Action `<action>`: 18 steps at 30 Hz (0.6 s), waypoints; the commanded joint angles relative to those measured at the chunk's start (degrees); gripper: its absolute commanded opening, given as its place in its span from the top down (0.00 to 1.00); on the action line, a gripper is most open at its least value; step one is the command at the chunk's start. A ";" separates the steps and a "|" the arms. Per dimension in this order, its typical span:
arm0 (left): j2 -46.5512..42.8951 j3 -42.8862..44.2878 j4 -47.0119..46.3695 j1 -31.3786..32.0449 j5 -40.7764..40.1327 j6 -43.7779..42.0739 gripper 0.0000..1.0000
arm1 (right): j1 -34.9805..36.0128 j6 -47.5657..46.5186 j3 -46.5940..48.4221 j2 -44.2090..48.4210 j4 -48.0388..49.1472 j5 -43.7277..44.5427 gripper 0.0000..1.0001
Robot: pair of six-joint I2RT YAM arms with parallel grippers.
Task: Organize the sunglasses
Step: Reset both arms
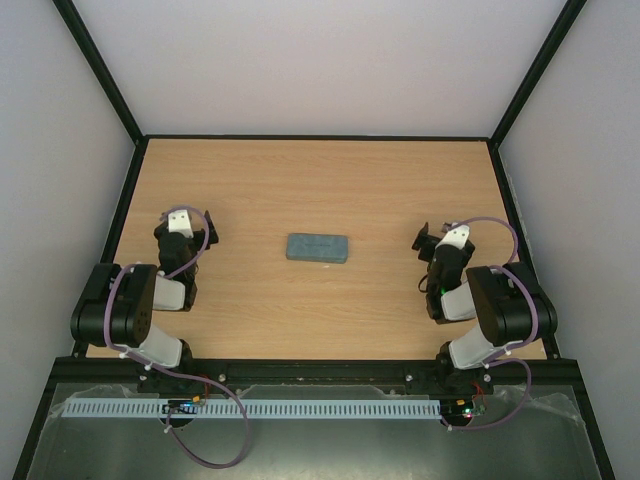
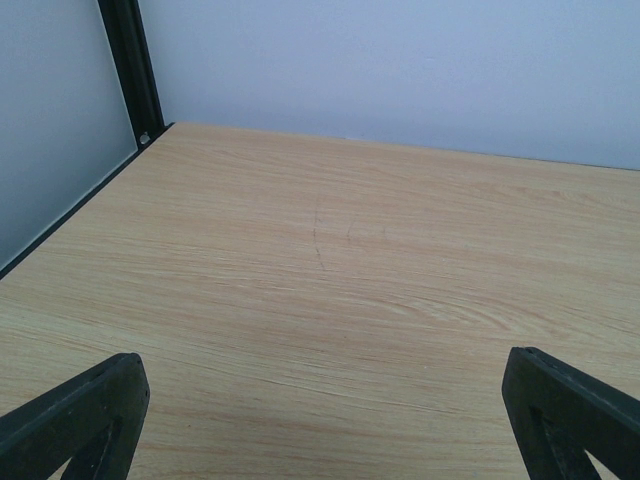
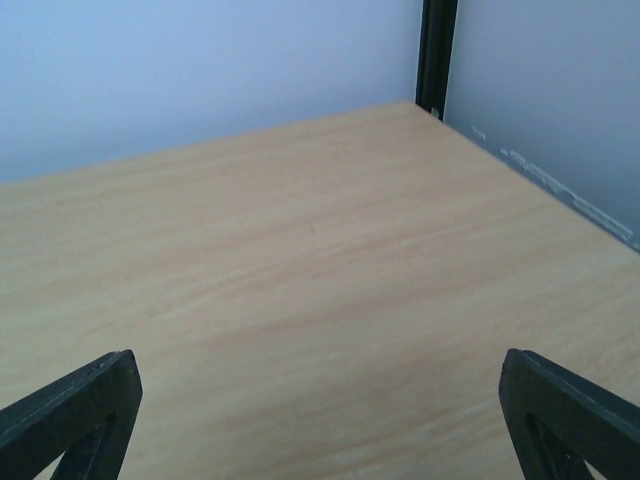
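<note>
The sunglasses are out of view in every frame. A grey-blue oblong case (image 1: 317, 247) lies shut on the wooden table (image 1: 320, 180) at its middle. My left gripper (image 1: 190, 222) rests at the left side of the table, open and empty. My right gripper (image 1: 440, 240) rests at the right side, open and empty. In the left wrist view my gripper (image 2: 325, 420) has its fingers (image 2: 90, 410) wide apart over bare wood. In the right wrist view my gripper (image 3: 325, 420) has its fingers (image 3: 560, 410) equally wide apart over bare wood.
White walls and a black frame (image 1: 320, 137) close off the table on the back and both sides. A frame post (image 2: 130, 60) stands at the far left corner and another post (image 3: 436, 50) at the far right corner.
</note>
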State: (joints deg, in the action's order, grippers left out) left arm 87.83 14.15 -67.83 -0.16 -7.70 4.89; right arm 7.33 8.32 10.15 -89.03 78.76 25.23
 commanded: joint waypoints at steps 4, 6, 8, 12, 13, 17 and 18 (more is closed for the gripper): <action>0.15 -0.11 -3.60 0.28 -0.09 -0.80 0.01 | -0.97 1.04 0.88 0.89 -1.36 -0.38 0.02; -0.02 -0.35 -3.93 0.40 -0.19 -0.86 0.01 | -0.95 0.89 0.52 0.79 -0.22 -0.36 0.01; -0.03 -0.44 -4.06 0.43 -0.29 -0.93 0.01 | -0.96 0.99 0.76 1.20 -1.54 -0.36 0.01; 0.02 -0.44 -4.15 0.52 -0.38 -0.95 0.00 | -0.98 0.97 0.73 1.02 -1.05 -0.36 0.01; -0.01 -0.44 -4.15 0.52 -0.38 -0.93 0.00 | -0.92 0.96 0.68 0.94 -0.83 -0.36 0.01; -0.03 -0.44 -4.15 0.52 -0.41 -0.93 0.00 | -0.95 0.92 0.70 0.92 -0.80 -0.36 0.01; -0.03 -0.44 -4.15 0.52 -0.40 -0.93 0.00 | -0.94 0.96 0.68 0.92 -0.79 -0.36 0.01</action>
State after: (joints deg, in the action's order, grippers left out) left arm 87.94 14.15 -67.92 0.10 -7.81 4.82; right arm 6.61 9.02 11.14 -88.92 76.97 24.36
